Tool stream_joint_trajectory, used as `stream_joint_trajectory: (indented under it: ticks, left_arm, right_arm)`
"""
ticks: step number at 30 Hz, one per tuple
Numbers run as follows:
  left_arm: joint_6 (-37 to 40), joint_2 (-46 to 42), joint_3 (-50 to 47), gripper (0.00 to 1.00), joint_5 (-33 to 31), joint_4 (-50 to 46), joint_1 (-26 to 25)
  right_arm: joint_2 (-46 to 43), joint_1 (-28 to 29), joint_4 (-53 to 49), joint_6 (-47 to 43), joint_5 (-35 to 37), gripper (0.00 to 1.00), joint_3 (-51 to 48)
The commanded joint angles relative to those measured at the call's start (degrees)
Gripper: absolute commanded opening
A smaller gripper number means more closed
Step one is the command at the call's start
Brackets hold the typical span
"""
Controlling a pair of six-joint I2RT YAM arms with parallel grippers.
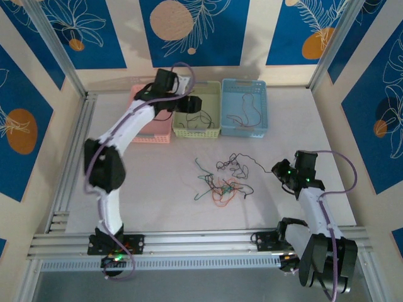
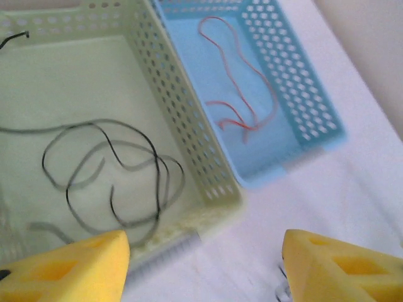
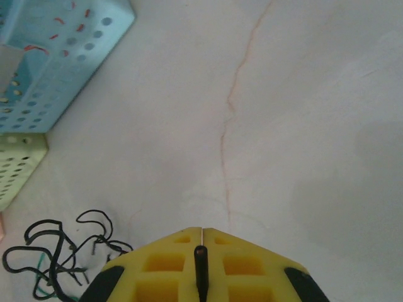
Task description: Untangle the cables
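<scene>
Top view: three baskets in a row at the far side of the table, one each: pink basket, green basket, blue basket. Two arms.

The tangle of cables lies mid-table, nearer you than the baskets and apart from them. Black, red, orange and green strands are knotted together. You can't count them from up here.

The left gripper hangs over the green basket. The right gripper sits low, just right of the tangle.

Left wrist view gives you what the top view blurs:
- A black cable is looped on the green basket's floor. A second black end pokes in at the upper left corner. You can't tell whether that makes one strand or two.
- One red cable is curled inside the blue basket.
- The yellow fingers stand wide apart with nothing between them.

Right wrist view:
- The yellow pads are pressed together at a single seam.
- A dark streak runs along that seam. You can't tell whether it is a pinched wire.
- The tangle's near edge shows at the lower left, black loops with one green strand, beside the pads and not between them.
- Corners of the blue and green baskets sit at the left edge.
</scene>
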Motion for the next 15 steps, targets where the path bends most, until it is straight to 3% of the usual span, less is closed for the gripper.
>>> stream_joint_trajectory:
  ticks: [1, 5, 8, 15]
  left_arm:
    - [-2.91, -15.48, -16.64, 0.68, 5.19, 12.38, -0.28]
    - [-7.42, -29.37, -38.14, 0.70, 10.92, 21.36, -1.39]
    - [-9.79, -37.50, -49.16, 0.70, 12.21, 24.35, -4.54]
    - [-10.94, -55.96, -61.17, 0.71, 10.59, 19.81, -10.22]
  right_arm:
    - [-3.22, 0.60, 5.65, 1.95, -10.17, 0.00, -0.76]
    - [-6.96, 3.16, 9.74, 6.15, -17.67, 0.00, -0.06]
    - [-8.62, 7.33, 8.04, 6.78, -16.28, 0.00, 2.84]
    - [-8.83, 17.83, 5.40, 9.97, -10.83, 0.00, 8.73]
